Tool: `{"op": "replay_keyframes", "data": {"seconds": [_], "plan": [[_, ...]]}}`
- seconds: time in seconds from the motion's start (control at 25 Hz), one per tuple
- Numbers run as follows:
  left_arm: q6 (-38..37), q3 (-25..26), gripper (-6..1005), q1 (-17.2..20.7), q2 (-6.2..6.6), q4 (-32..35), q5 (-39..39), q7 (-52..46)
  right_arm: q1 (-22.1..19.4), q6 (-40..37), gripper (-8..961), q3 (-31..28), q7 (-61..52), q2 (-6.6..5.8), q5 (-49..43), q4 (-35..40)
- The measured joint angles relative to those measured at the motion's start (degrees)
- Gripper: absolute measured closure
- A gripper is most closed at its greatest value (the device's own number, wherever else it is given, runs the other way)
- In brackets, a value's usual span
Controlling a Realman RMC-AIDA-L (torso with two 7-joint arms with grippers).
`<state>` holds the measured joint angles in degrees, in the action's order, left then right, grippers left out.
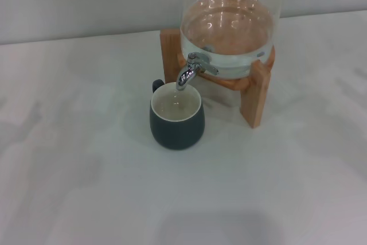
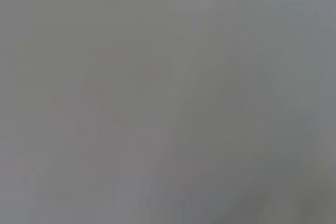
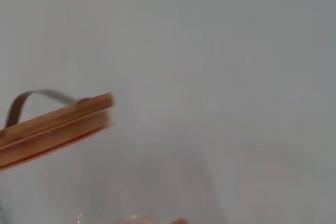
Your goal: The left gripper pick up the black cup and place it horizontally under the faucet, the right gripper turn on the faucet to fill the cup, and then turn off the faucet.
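Under the faucet (image 1: 189, 72), near the table's (image 1: 69, 187) back edge, the cup (image 1: 176, 120) is seen upright with water inside. No claw is seen, so neither's state can be told. The faucet should be checked shut.

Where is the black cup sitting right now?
In the head view the black cup stands upright on the white table, near the middle, directly below the faucet of the glass water dispenser, just left of its wooden stand.
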<state>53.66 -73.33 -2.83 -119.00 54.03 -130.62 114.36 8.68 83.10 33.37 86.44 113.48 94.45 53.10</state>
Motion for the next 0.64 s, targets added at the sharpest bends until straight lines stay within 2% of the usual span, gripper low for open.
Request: {"op": "replay_keyframes", "data": {"seconds": [0.12,0.44,0.64], "plan": [[0.1,1.0,157,-0.1,0.00,-1.1,0.1,0.3,0.2,0.2,275,-2.8,1.4,-0.02,0.2,-1.9],[3.4,2.9,155,-0.6,-0.05,-3.8,0.1,2.8,-0.2,1.3,274,-6.0,5.0,1.05,2.1,-3.2],[3.7,3.1,155,-0.8,-0.01,-4.3,0.0,2.9,0.1,1.8,274,-6.3,5.6,0.86,2.5,-4.0]]}}
